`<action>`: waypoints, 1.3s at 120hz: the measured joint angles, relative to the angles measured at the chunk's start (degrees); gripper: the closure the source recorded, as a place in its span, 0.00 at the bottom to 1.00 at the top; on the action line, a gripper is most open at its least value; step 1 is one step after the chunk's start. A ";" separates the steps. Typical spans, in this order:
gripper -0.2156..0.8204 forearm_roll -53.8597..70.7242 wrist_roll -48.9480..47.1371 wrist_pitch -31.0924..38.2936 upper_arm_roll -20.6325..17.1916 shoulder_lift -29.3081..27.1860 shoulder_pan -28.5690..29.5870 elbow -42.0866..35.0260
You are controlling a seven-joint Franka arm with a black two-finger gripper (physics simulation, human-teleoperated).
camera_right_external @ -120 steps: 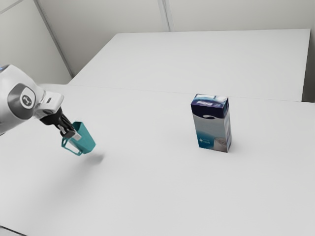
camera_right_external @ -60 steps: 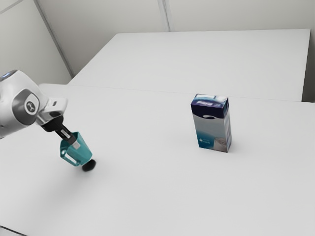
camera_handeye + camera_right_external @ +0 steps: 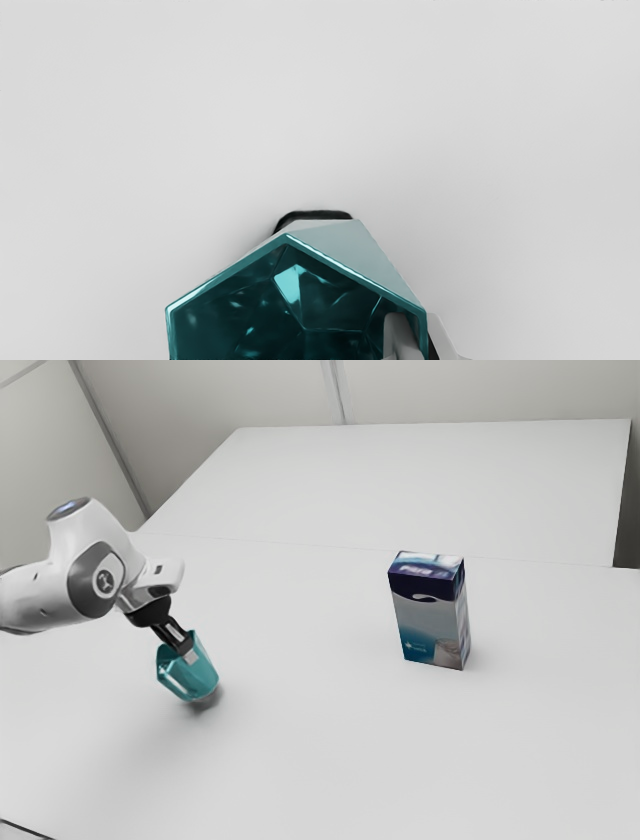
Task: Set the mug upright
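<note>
In the exterior view, the gripper [image 3: 189, 654] held the mug [image 3: 197, 680] tilted at the exterior view's left, well apart from the table's [image 3: 310, 760] far edge (a box [image 3: 428, 622] stood upright). In the wrist view, the fingers [image 3: 398, 332] were clamped on the mug's wall, one inside.

Pale walls [image 3: 220, 400] stand behind a broad, plain white table [image 3: 320, 760].
</note>
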 joint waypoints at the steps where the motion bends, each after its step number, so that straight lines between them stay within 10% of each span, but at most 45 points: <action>1: 0.97 0.21 -0.22 0.02 0.00 0.01 -0.10 0.06; 156: 0.97 12.84 -26.85 3.28 -0.02 8.03 -12.08 4.22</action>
